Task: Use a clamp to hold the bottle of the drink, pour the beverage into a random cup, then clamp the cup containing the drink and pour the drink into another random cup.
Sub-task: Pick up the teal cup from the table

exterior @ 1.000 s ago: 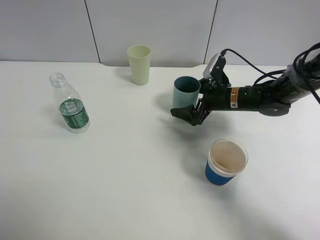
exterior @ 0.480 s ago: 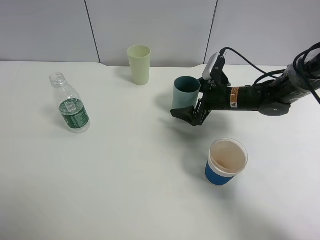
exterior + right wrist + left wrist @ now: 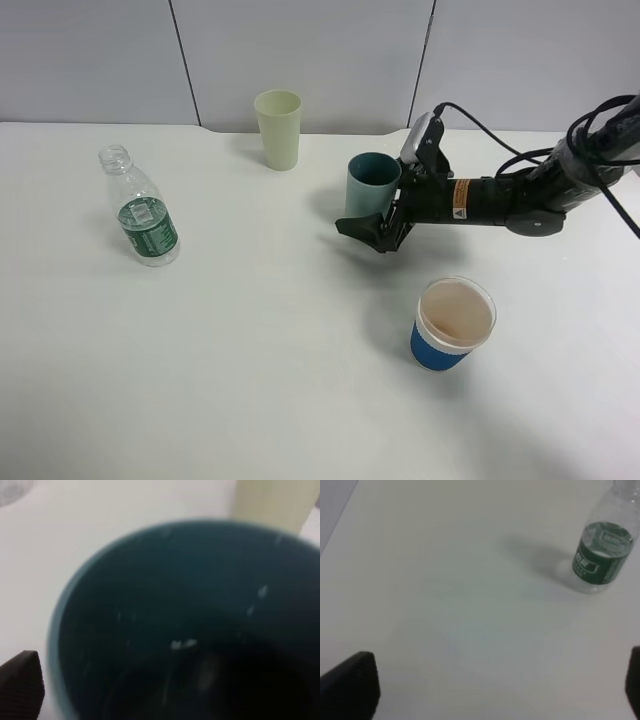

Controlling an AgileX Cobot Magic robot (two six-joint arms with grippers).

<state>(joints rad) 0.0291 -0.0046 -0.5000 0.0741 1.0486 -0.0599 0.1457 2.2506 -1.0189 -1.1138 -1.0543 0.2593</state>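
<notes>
While right gripper flanks it, teal cup: smooth, tapered, round-rimmed.

bottle label, arm sticker, unreadable

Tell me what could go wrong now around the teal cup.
The right pincer sits low at the teal cup; closing there may tip or crush it. The wrist view does not show how full it is, so tilting might spill. The blue paper cup stands near the arm and could be knocked.
</notes>
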